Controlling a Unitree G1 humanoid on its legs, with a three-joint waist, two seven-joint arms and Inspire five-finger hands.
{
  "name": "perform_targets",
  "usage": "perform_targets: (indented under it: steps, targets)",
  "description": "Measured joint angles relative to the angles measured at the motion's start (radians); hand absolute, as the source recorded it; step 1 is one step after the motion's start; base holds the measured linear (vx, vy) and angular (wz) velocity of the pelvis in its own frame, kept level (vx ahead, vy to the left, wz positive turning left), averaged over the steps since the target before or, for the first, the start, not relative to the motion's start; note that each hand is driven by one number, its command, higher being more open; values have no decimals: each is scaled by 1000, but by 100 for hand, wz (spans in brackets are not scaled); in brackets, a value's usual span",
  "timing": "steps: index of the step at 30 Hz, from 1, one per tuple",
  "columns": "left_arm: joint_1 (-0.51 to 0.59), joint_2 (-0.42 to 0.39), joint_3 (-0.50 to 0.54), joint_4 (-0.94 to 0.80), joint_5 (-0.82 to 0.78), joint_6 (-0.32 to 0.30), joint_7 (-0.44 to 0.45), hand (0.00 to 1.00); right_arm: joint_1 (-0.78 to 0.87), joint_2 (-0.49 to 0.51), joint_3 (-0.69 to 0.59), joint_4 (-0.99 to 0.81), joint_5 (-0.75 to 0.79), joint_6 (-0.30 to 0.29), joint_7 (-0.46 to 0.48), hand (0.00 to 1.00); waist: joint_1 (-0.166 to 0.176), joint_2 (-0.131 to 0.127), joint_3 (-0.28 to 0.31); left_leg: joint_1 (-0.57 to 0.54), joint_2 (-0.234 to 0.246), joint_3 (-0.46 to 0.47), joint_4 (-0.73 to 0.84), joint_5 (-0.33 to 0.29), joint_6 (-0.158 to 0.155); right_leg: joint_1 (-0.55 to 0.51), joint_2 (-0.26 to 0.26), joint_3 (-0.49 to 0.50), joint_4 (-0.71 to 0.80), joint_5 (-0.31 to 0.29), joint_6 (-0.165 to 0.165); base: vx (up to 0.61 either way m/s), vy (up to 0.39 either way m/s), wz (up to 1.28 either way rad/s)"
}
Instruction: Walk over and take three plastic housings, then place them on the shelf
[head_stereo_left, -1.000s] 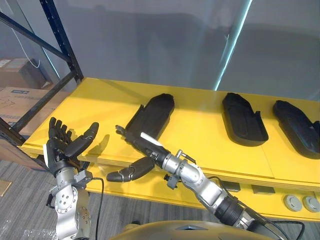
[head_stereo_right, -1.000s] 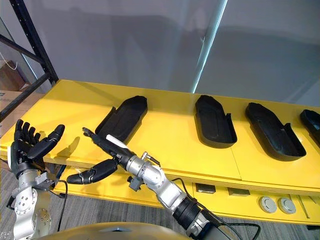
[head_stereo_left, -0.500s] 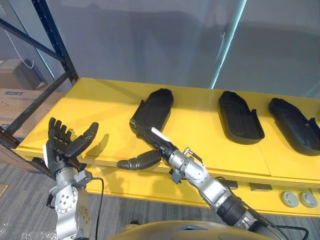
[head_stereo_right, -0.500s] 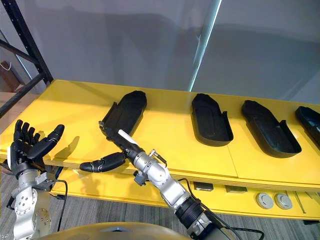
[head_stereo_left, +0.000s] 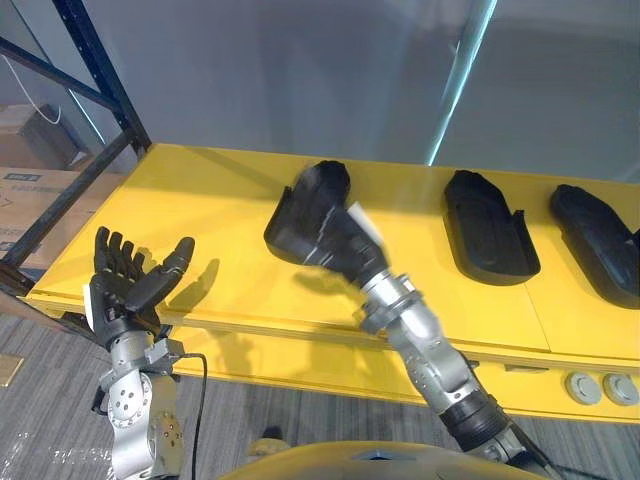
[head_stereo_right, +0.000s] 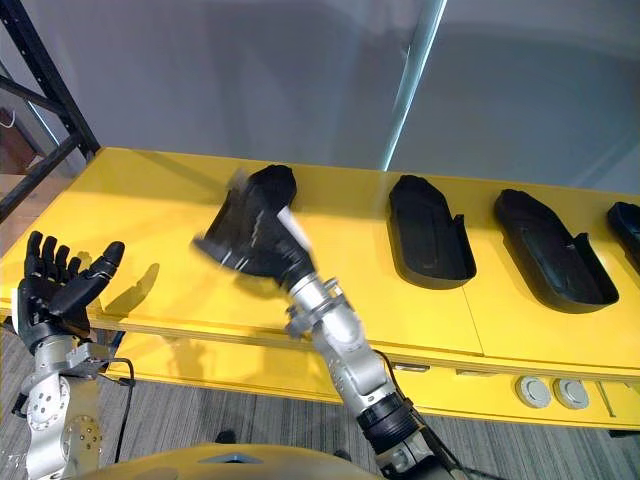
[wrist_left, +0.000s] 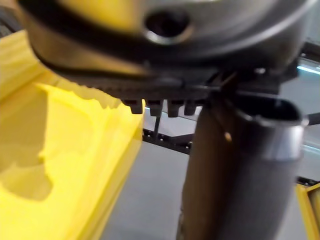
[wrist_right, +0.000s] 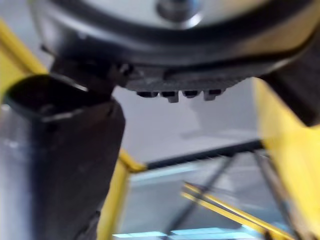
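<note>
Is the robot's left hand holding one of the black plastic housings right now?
No, the left hand is open with straight fingers and holds nothing.

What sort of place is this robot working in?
Probably a warehouse or factory workshop: black plastic housings lie in a row on a long yellow bench, with dark steel racking and cardboard boxes beside it.

Housings (head_stereo_left: 488, 240) in row on table (head_stereo_left: 200, 210)

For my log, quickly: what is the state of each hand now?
Left hand: open, empty.
Right hand: open, over the leftmost plastic housing.
</note>
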Motion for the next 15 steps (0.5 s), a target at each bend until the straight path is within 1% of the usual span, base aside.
perform_targets:
  steps: [2, 3, 6, 7, 8, 15]
  targets:
    - [0, -8, -1, -26, -11, -20, -12, 100, 0, 14, -118, -90, 48, -55, -20, 100, -1, -2, 0, 3, -1, 16, 22, -14, -2, 3, -1, 16, 0, 1, 1, 11, 10, -23]
    - [-2, -9, -1, -42, -28, -30, -20, 100, 2, 14, -196, -136, 74, -69, -33, 100, -7, -1, 0, 9, -1, 27, 33, -24, -1, 9, -2, 27, 0, 1, 1, 6, 21, -29]
    - [-10, -9, -1, -83, -40, -43, -39, 100, 29, 7, -350, -174, 95, -78, -86, 100, -32, -1, 0, 15, 1, 44, 44, -36, -2, 12, -4, 44, 0, 1, 1, -12, 17, -20]
    - [-15, -9, -3, -101, -40, -43, -41, 100, 60, 3, -408, -174, 94, -68, -117, 100, -44, 0, 0, 17, 2, 49, 44, -36, -2, 11, -4, 48, 0, 1, 1, -9, 9, -9]
    - [-31, -52, -4, -112, -41, -44, -53, 100, 253, 35, -533, -173, 16, -10, -161, 100, -111, 20, -11, 44, 17, 100, 42, -48, -7, 4, 15, 95, 0, 2, 2, -4, 3, -4]
    - [-30, -51, -13, -112, -38, -43, -53, 100, 279, 35, -536, -173, 15, -11, -162, 100, -112, 21, -9, 44, 15, 100, 44, -47, -7, 3, 8, 97, 0, 3, 3, 0, 0, 0]
